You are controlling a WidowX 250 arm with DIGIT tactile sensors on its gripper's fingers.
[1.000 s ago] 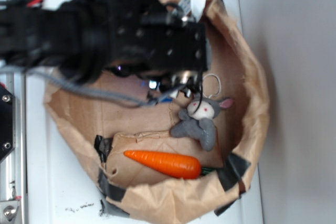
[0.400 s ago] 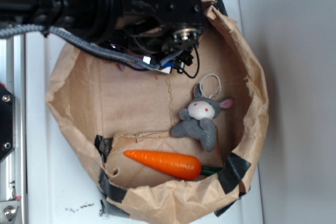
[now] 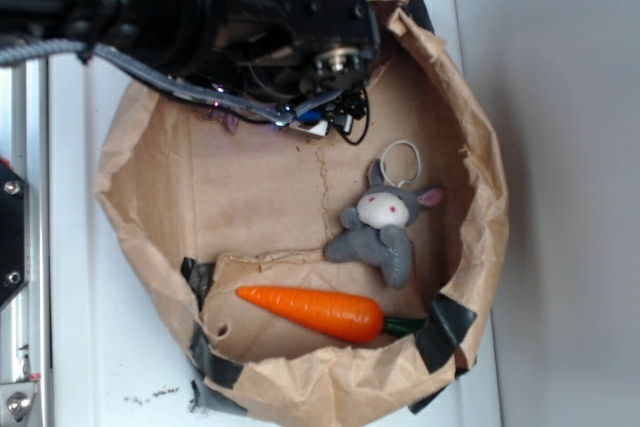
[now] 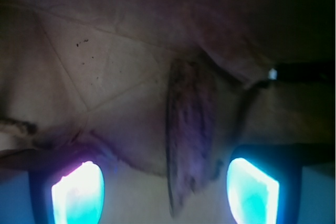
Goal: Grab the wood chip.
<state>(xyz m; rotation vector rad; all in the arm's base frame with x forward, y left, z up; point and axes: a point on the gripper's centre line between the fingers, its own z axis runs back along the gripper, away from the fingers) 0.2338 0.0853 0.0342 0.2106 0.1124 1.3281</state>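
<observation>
a white table sits next to a plain grey wall. on the table is a big brown paper bag rolled down like a bowl. the black robot arm hangs over its top edge. inside lie an orange carrot and a small grey bunny. the gripper has its two glowing fingers apart. the wood chip lies on the paper between them, not touched.

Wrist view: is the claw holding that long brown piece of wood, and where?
Nothing is held. The rough brown wood chip lies between the gripper's glowing fingertips, which stand apart, not touching it.
</observation>
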